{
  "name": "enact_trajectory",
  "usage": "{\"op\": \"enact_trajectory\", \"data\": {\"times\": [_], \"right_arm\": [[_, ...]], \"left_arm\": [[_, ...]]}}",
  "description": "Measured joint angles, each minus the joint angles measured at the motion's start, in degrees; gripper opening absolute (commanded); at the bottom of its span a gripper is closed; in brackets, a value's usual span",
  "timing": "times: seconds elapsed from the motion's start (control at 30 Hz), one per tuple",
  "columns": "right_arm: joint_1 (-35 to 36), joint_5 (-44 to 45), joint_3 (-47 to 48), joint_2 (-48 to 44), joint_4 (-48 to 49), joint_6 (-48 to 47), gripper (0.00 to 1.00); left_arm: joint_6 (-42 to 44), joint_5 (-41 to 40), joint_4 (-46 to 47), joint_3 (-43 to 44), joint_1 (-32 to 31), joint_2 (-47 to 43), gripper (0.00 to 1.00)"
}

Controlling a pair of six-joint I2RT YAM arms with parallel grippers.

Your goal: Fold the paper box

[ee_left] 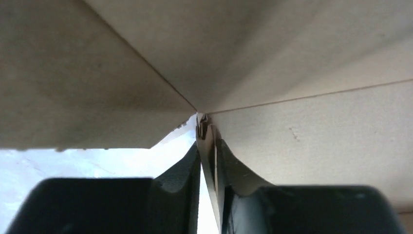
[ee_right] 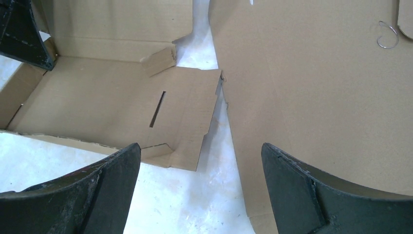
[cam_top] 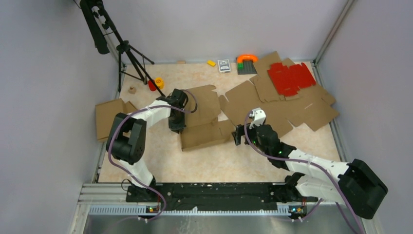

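Two robot arms stood over a partly folded brown paper box on a pale table

The paper box lay a little left of the table's middle, with its walls partly raised and a slotted flap lying flat at its right end. The left gripper reached down onto the box's left end. Its fingers were almost closed, pinching a thin cardboard edge of the box between them. The right gripper hung low just off the box's right end, its fingers spread wide with nothing between them. Just beside the box on the right lay a flat cardboard sheet, nearly touching the flap. A red sheet rested on more cardboard near the far right corner
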Motion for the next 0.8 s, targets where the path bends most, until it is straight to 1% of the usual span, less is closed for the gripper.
{"op": "enact_trajectory", "data": {"times": [0.03, 0.27, 0.47, 0.53, 0.6, 0.73, 0.8], "right_arm": [[0.0, 0.02, 0.0, -0.11, 0.0, -0.02, 0.92], [0.0, 0.0, 0.48, -0.09, -0.35, -0.04, 0.92], [-1.05, -2.21, 4.31, 1.53, -1.31, -0.11, 0.92], [-2.84, -4.63, 6.05, 2.75, -1.46, -0.02, 0.91], [-6.58, -9.16, 8.17, 4.9, -1.44, 0.74, 0.91], [-14.58, -19.69, 14.45, 12.24, -1.16, 3.1, 0.91], [-16.68, -24.15, 18.47, 16.61, -1.25, 3.87, 0.91]], "left_arm": [[-0.09, -0.35, 0.04, 0.0, -0.02, 0.28, 0.0], [-0.37, -4.02, 0.35, -0.07, -0.85, 0.44, 0.0], [-0.59, -8.39, 2.36, -1.6, -3.48, -0.28, 0.0], [-0.66, -9.38, 3.41, -2.4, -4.26, -0.72, 0.0], [-0.9, -10.56, 4.68, -3.34, -5.09, -1.29, 0.0], [-1.66, -11.58, 8.57, -6.93, -6.38, -3.69, 0.0], [-1.68, -11.41, 10.45, -9.01, -6.75, -5.33, 0.0]]}}
